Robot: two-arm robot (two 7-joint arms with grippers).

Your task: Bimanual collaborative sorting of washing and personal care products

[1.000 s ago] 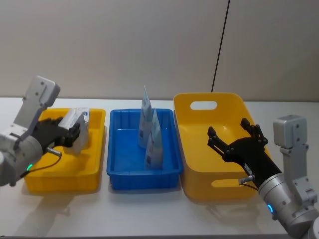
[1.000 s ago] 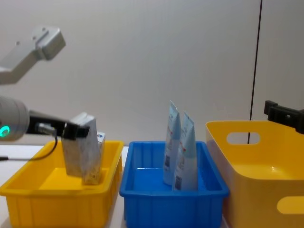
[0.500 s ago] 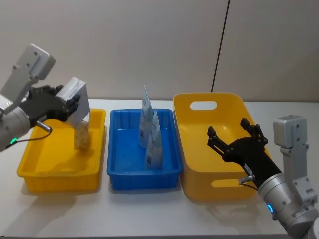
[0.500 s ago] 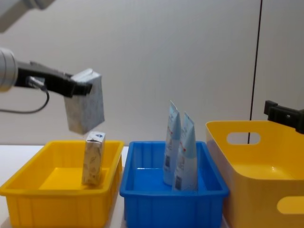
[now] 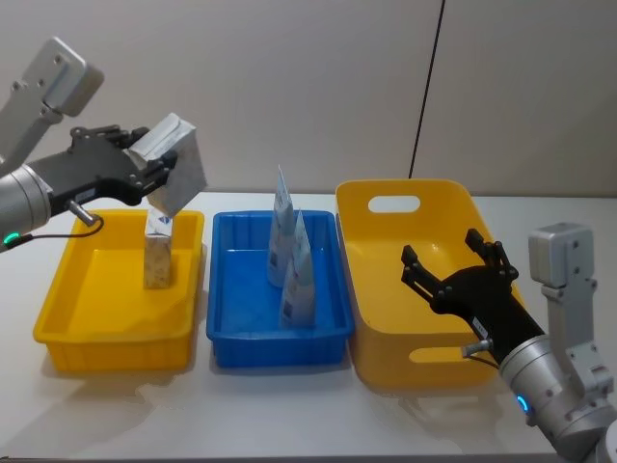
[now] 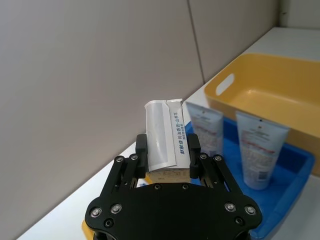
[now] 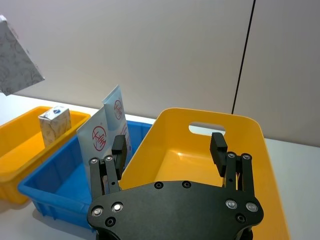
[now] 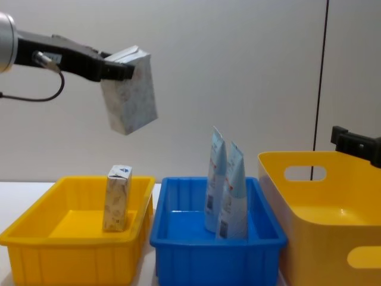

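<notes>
My left gripper [image 5: 154, 166] is shut on the large cream floral pack [image 8: 128, 91], held tilted in the air above the right end of the small yellow bin [image 5: 77, 333]. In the left wrist view the pack [image 6: 167, 142] sits clamped between the fingers. The small carton [image 5: 157, 252] with the blue-white top stands upright in that yellow bin. Two pale-blue tubes [image 5: 292, 256] stand upright in the blue bin [image 5: 241, 342]. My right gripper [image 5: 453, 268] hovers open over the large yellow basket [image 5: 386, 362], holding nothing.
The three containers stand side by side on a white table [image 5: 289, 415], against a plain wall. A dark cable [image 5: 426, 87] runs down the wall behind the basket. The basket [image 7: 200, 160] has handle cutouts in its walls.
My left gripper has lifted the large pack out of the small yellow bin and carried it up and to the right. The small carton now stands alone there. The right arm has not moved.
</notes>
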